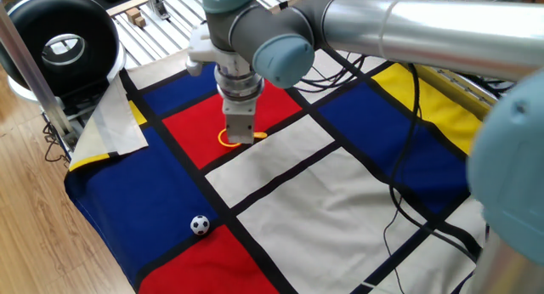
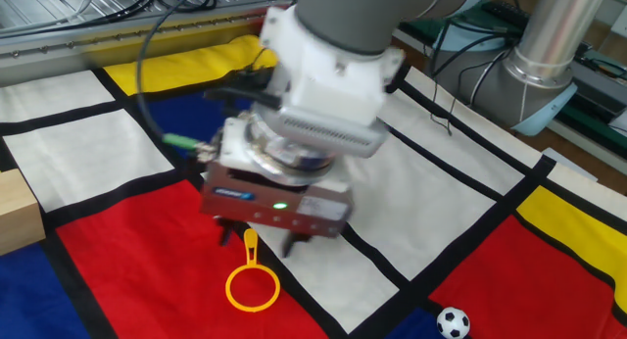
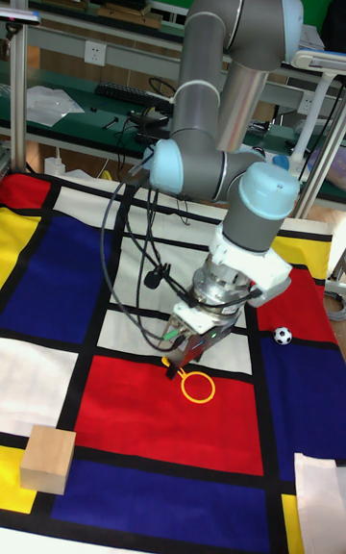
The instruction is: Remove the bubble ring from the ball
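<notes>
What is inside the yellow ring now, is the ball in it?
No. Inside the bubble ring only red cloth shows. The ball lies apart, on a blue patch. In one fixed view the end effector covers part of the ring.
</notes>
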### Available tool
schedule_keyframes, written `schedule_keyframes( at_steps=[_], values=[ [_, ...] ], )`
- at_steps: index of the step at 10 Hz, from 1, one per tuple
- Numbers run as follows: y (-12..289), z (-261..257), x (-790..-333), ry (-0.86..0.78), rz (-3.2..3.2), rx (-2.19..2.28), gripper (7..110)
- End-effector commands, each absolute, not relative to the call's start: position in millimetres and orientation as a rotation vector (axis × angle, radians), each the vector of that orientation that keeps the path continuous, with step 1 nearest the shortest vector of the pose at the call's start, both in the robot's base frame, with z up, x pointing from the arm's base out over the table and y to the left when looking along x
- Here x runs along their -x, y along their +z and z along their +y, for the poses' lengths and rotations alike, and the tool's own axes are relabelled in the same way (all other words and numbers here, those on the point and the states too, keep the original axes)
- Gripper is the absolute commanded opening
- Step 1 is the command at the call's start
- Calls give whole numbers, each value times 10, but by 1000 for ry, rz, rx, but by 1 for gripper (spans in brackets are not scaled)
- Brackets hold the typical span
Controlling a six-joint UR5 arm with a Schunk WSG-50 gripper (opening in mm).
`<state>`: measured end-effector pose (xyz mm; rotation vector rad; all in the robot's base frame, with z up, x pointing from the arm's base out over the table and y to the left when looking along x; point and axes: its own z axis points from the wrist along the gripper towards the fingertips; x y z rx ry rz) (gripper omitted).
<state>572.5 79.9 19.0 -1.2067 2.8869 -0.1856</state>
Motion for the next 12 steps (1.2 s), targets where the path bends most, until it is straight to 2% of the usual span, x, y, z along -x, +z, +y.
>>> schedule_keyframes(
  at_steps=[1, 2, 3, 6, 8, 9, 12],
  values=[
    [401, 1076, -5345, -77, 2980, 1113, 66],
    [403, 1024, -5305, -111, 2992, 1119, 66],
    [383, 963, -5254, -138, 3008, 1124, 44],
    [252, 1052, -4860, -68, 3066, 1179, 44],
    [236, 1054, -4731, -83, 3105, 1162, 44],
    [258, 1064, -4705, -81, 3126, 1128, 22],
    [253, 1116, -4719, -57, 3142, 1042, 22]
  ],
)
